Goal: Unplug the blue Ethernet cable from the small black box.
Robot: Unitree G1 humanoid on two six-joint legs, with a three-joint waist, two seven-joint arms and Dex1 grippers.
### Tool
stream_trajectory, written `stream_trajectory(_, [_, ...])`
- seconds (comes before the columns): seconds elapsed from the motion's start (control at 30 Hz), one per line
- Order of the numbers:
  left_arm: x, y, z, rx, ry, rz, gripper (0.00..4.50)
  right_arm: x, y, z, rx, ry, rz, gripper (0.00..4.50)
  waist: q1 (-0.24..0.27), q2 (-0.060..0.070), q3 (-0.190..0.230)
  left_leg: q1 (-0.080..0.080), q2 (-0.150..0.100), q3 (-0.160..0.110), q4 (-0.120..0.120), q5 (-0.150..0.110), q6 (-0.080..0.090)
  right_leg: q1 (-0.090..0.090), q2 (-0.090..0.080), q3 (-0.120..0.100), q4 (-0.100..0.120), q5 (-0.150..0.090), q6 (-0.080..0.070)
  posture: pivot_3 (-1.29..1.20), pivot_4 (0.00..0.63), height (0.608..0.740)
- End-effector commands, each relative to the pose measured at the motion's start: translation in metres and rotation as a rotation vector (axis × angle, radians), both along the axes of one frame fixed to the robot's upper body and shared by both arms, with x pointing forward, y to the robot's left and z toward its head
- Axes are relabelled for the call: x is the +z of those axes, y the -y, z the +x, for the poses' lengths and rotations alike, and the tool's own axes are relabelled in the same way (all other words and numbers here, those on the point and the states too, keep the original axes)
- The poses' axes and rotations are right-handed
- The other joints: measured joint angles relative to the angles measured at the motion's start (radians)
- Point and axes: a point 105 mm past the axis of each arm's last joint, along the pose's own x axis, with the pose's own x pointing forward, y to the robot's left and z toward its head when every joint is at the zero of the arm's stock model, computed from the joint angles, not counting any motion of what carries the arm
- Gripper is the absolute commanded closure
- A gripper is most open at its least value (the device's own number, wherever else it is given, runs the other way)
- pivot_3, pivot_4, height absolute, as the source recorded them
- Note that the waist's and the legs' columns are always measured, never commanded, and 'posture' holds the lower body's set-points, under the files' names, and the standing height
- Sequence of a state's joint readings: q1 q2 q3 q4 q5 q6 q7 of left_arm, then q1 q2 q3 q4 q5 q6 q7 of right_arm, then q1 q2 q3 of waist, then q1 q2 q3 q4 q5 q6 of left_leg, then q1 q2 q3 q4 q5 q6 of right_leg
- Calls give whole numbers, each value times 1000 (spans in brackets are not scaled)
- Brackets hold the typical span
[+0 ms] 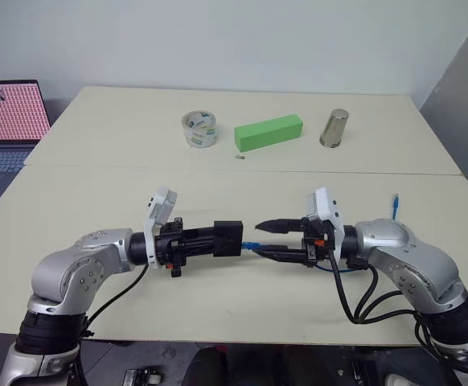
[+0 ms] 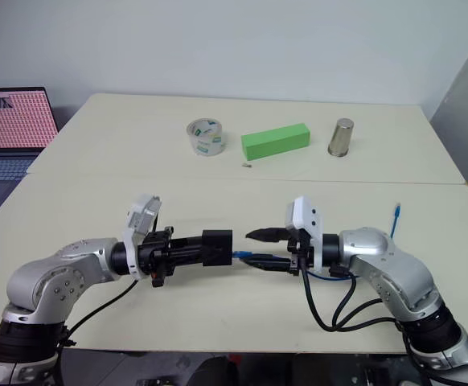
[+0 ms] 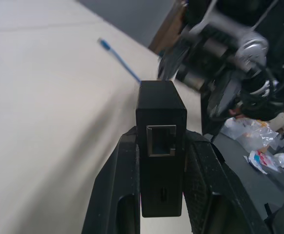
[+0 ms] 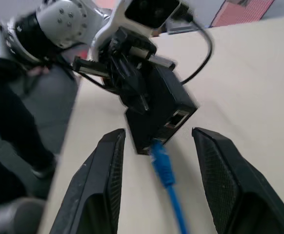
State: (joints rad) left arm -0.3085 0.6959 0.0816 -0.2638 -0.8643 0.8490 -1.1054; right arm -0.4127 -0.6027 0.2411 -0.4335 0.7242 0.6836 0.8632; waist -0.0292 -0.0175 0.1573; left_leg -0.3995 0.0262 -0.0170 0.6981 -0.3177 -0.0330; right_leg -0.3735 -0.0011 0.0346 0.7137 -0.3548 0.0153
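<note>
The small black box is held above the table with my left gripper shut on its sides; its fingers flank an empty port facing the left wrist view. The blue Ethernet cable has its near plug against the box's far face. I cannot tell whether that plug is seated. The cable runs back under my right arm, and its far end lies on the table. My right gripper faces the box, open, its fingers apart on either side of the cable without clamping it.
At the back of the table stand a roll of clear tape, a green block and a metal cup. A small item lies in front of the block. An open laptop sits far left.
</note>
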Motion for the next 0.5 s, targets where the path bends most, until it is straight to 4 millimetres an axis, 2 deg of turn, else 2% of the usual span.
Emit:
stream_trajectory(0.03, [12, 4, -7, -60, 36, -14, 3725, 7, -1, 3, -8, -49, 29, 2207, -1, 0, 0, 0, 0, 0, 0, 0, 0, 0, 0, 0, 0, 0, 0, 0, 150, 740])
stream_trajectory(0.47, [11, 4, -9, -56, 46, -13, 3725, 6, -4, 5, 21, -135, 33, 2207, -2, 0, 0, 0, 0, 0, 0, 0, 0, 0, 0, 0, 0, 0, 0, 0, 150, 740])
stream_trajectory(0.5, [12, 4, -9, -54, 46, -14, 3725, 6, -5, 5, 22, -134, 30, 2568, -2, 0, 0, 0, 0, 0, 0, 0, 0, 0, 0, 0, 0, 0, 0, 0, 150, 740])
